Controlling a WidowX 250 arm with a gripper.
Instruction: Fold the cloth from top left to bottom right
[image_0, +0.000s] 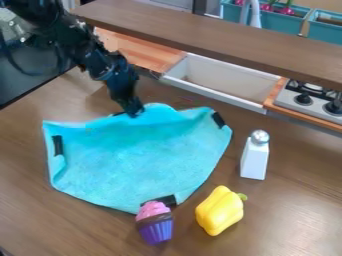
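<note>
At the upper-left edge of the turquoise cloth (137, 157), the black gripper (134, 111) points down, its tip right at the fabric; whether it is grasping the cloth or released cannot be told. The arm (93, 56) slants down to it from the upper left of the camera view.

The cloth lies spread on the brown worktop (294, 210), left of centre in the view, with its upper edge rumpled and raised beside the gripper. Its left edge curls inward, and its lower edge bows out in a rounded line. One black patch (58, 145) sits near the left edge, another black patch (218, 120) at the upper-right corner, and a third black patch (167, 201) at the bottom.

Just below that bottom patch is a toy cupcake (155, 222) with pink topping and a purple wrapper, its top overlapping the patch in the view. A yellow toy pepper (220, 211) with a green stem lies to the right of the cupcake, apart from the cloth. Farther up and right, a white shaker (254, 156) with a silvery cap stands upright, also apart from the cloth.

Beyond the worktop are a white sink (224, 83) and, right of it, a stove (312, 102) with dark knobs. Across them in the view runs a brown shelf (200, 34), with teal bins (277, 22) behind it.
</note>
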